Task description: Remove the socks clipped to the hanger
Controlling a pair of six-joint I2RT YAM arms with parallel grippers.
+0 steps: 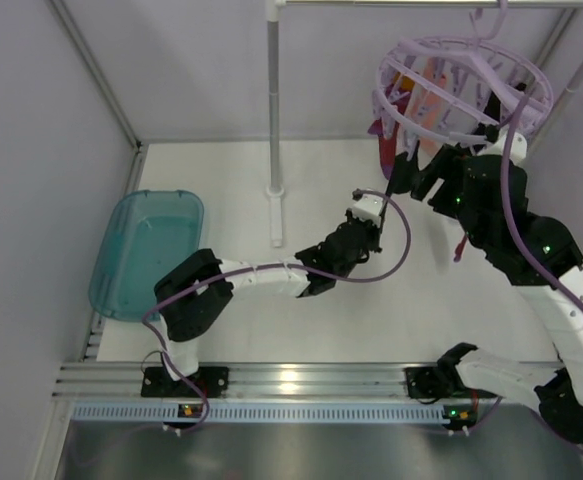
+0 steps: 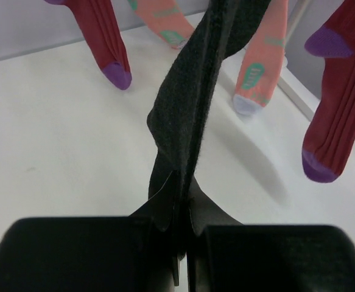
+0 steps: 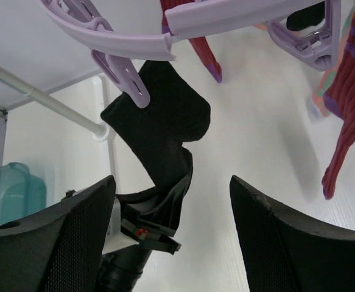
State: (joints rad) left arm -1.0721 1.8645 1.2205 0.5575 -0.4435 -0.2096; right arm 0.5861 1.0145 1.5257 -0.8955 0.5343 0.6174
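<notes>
Starting at your left, the teal tub (image 1: 146, 250) sits on the table (image 1: 221, 180) by the left wall, well apart from the right arm. Your left arm rises from its base at the near edge, folds at the elbow just beside the tub, and stretches low across the table to the right, past the foot of the white pole (image 1: 274, 120). The left gripper (image 1: 371, 205) points up and away from you, and its jaws are pressed tight together on the lower end of the black sock (image 2: 186, 115). The fabric runs straight up out of the fingers, pulled into a twisted strip.

Follow that sock upward and you reach the hanger (image 1: 471, 75), the lilac ring hanging at the top right. One lilac peg (image 3: 127, 78) pinches the sock's upper edge. Red socks with purple toes (image 2: 335, 103) and salmon socks with green marks (image 2: 262, 67) dangle around it, apart from the black one.

On your right, the right arm climbs from its base and bends over at the elbow, so the wrist sits just under the hanger's rim. The right gripper (image 3: 171, 185) has its fingers spread wide and grips nothing. The clipped black sock hangs beyond the gap, between the two fingers as the wrist camera sees it, with the peg up and to the left.
</notes>
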